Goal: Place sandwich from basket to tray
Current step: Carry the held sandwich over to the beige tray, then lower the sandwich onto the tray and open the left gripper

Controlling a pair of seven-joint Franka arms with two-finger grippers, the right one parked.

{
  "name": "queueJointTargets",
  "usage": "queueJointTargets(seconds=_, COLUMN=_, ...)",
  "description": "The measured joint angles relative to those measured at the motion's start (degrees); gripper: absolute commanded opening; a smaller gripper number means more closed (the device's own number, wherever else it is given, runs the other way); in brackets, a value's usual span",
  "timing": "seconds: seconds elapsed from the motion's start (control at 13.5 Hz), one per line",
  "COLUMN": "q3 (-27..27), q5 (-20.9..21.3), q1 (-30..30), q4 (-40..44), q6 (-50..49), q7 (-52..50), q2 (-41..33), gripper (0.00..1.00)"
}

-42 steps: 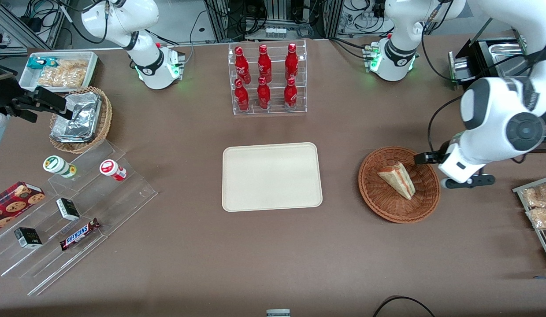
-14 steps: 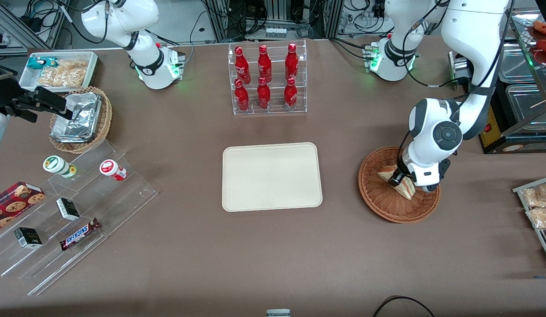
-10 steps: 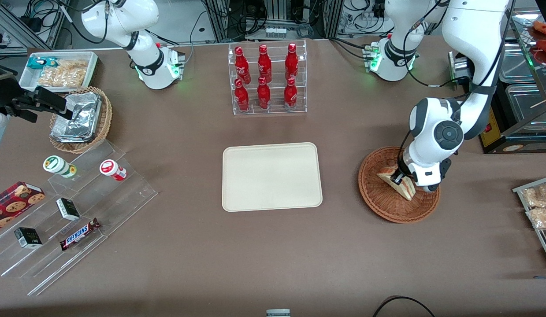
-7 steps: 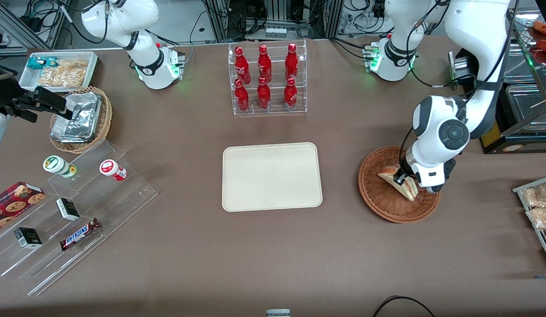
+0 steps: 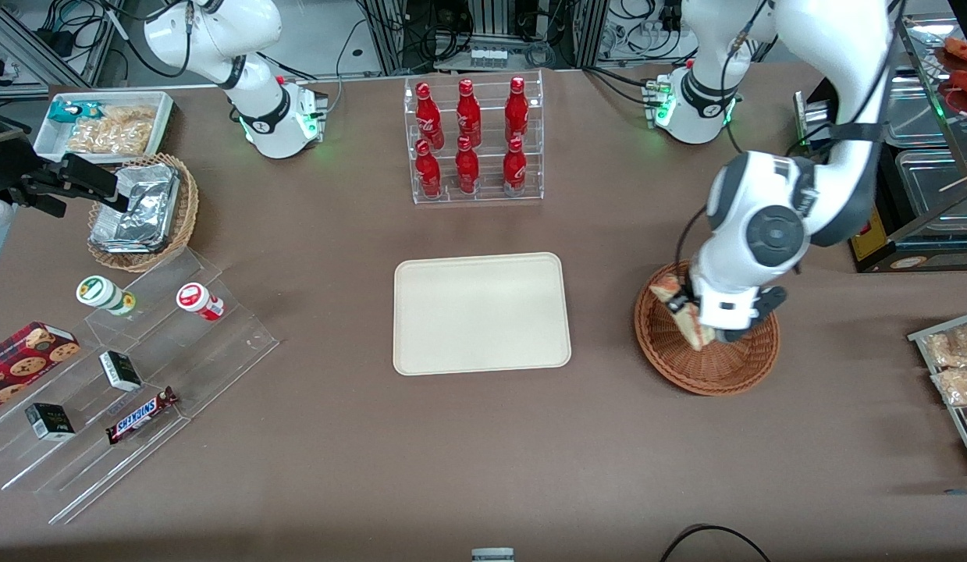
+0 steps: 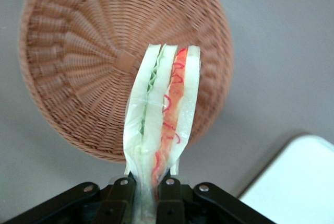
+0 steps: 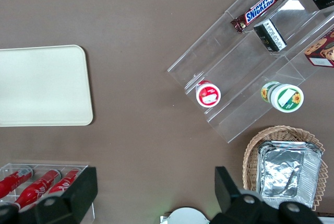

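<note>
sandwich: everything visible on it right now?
The sandwich is a wedge of pale white bread, its cut edge showing red-pink filling and a thin green layer, in what looks like clear wrap. The pincer is shut on one end; it hangs lifted above the basket, touching nothing else. The tray is bare.

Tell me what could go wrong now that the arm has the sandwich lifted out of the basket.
The gripper pinches the wrapped sandwich only at one narrow end, so it could slip or swing loose on the way. The squeeze might also crush the soft bread layers. The sandwich hangs just above the basket, so a low sideways move toward the tray could catch the rim and drag the basket along.
</note>
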Motion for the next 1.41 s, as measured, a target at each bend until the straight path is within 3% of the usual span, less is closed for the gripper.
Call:
queueJointTargets(seconds=0.22, q3=-0.47, q5=-0.16, q1=-4.13, q4=2.85, q6=-0.01, q7=8.93, q2=3.39, gripper=0.07)
queueJointTargets(seconds=0.59, q3=-5.24, q5=-4.17, q1=-9.82, q4=13.61, q6=-0.79, q7=10.35, q2=13.73, gripper=0.05)
queueJointTargets(seconds=0.81, q3=-9.37, q5=-4.49, q1=-10.30, q4=21.29, q6=-1.25, q7=6.90, q2=19.95, gripper=0.04)
queueJointTargets(seconds=1.11, q3=-10.14, q5=-4.46, q1=-15.76, q4=28.88, q6=-1.42, q7=0.64, q2=26.70, gripper=0.04)
queueJointTargets(seconds=1.41, q3=-10.08, q5=-0.47, q1=-18.80, q4=33.42, q6=-1.44, q7=-6.03, q2=30.63, gripper=0.04)
